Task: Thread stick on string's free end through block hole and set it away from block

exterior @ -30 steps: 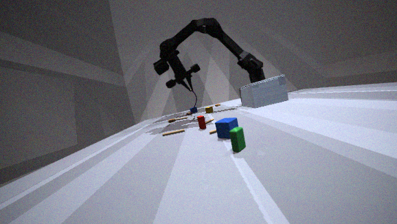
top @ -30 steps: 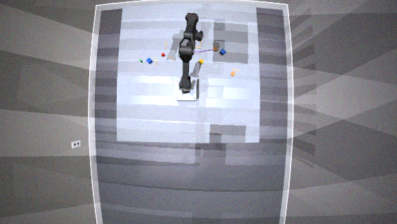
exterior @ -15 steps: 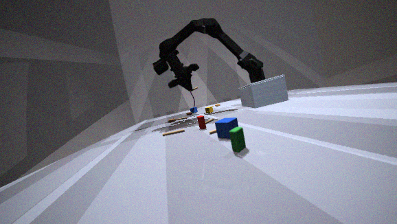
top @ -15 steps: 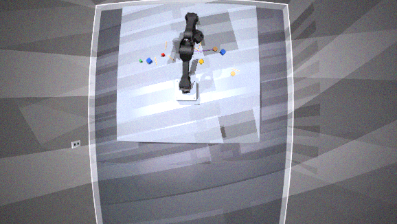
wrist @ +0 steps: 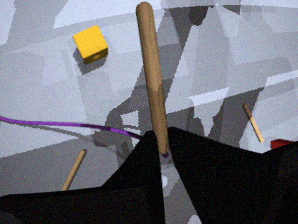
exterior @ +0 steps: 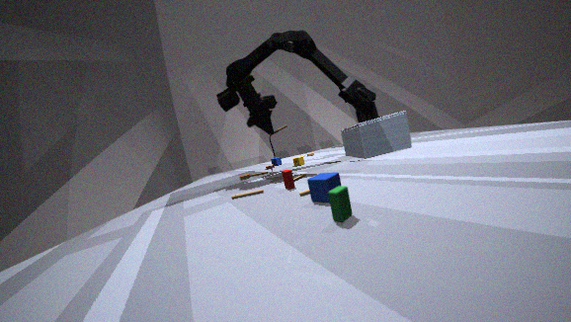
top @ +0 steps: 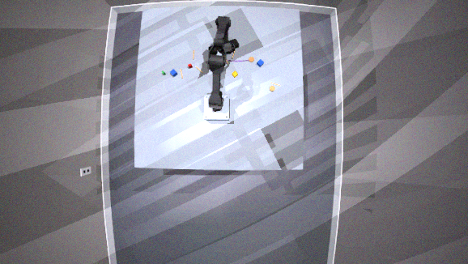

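Observation:
My gripper is shut on one end of the wooden stick, high above the table. The stick juts out from the fingertips. The purple string runs from the held end to the round button, which lies on the table. The yellow block stands on the table, apart from stick and string; a dark round hole shows on one side in the wrist view. In the top view the arm hides the fingertips.
Blue cubes stand at both sides, with a red block and a green block on the left. Loose sticks lie about. Another round button lies at the right.

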